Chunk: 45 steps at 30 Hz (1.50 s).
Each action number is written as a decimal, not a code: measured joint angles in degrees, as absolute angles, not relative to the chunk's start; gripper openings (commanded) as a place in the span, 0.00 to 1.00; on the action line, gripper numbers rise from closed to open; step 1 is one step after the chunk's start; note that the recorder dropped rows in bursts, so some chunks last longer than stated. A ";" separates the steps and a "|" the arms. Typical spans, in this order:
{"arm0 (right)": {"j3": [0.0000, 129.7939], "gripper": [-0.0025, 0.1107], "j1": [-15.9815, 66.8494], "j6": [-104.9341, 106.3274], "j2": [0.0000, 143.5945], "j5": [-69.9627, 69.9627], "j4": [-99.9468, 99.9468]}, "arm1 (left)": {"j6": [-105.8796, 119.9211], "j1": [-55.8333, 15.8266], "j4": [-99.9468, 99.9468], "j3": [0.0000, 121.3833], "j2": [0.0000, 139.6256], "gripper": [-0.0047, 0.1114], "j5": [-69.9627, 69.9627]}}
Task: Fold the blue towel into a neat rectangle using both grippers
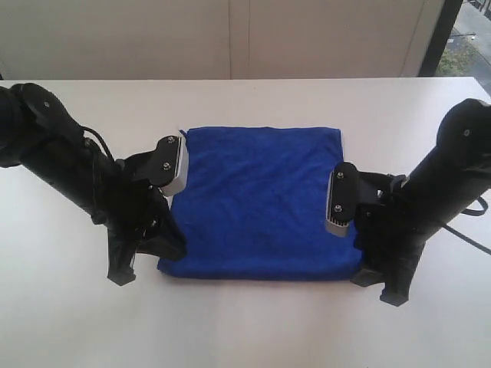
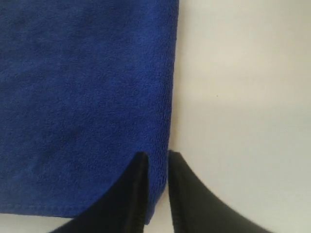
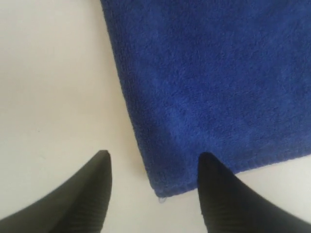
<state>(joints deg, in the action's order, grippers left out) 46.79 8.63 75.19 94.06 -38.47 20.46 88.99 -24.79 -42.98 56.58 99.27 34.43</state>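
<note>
1. Where it lies flat on the table (image 1: 253, 330), the towel (image 1: 261, 207) is seen folded into a near-square block, placed between the two arms.
2. The left gripper (image 2: 154, 160) is set low at the towel's left corner, on the side nearest the exterior camera. Its fingers (image 2: 133, 194) are drawn almost together, and the side hem lies flat below them.
3. The right gripper (image 3: 155, 158) is set at the matching right corner. Its fingers (image 3: 92, 194) are spread wide: one is over bare table just beside the hem, the other over the towel's edge, with the corner tip between them.
</note>
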 measured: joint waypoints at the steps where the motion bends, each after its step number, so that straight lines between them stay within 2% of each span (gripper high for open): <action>1: 46.79 0.48 8.63 75.79 94.33 -38.47 20.56 | 89.40 -24.79 -42.99 56.47 99.78 0.37 34.27; 20: 46.79 0.48 8.63 77.56 99.73 -36.07 20.67 | 90.22 -24.79 -39.37 56.36 104.97 0.39 33.38; 45: 44.68 0.48 8.63 77.56 96.65 -32.58 20.67 | 90.10 -24.79 -37.76 56.36 105.39 0.39 30.53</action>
